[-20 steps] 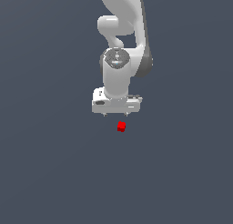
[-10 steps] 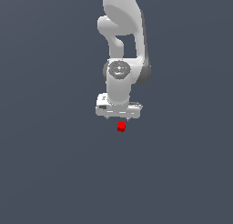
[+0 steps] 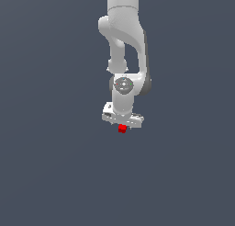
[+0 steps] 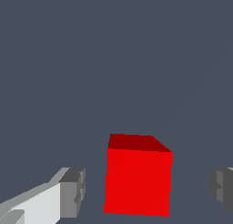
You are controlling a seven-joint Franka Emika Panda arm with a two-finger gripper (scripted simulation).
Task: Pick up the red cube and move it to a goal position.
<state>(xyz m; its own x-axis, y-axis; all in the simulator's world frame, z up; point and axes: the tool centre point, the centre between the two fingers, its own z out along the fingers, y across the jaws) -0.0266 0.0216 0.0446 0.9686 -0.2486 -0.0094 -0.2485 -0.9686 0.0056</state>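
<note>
The red cube (image 3: pixel 122 128) is a tiny bright red block on the dark grey floor, just under the white gripper (image 3: pixel 122 125) in the exterior view. In the wrist view the red cube (image 4: pixel 138 178) sits large between the two grey fingertips (image 4: pixel 73 192), with a gap on each side. The gripper (image 4: pixel 148 191) is open and straddles the cube without touching it. The white arm rises above it in the exterior view.
The dark grey floor (image 3: pixel 55 165) spreads flat around the arm. No other objects or edges show.
The gripper has come down onto the cube; the cube, earlier visible below the hand, is still almost fully visible between the fingers. The cube has not moved.
</note>
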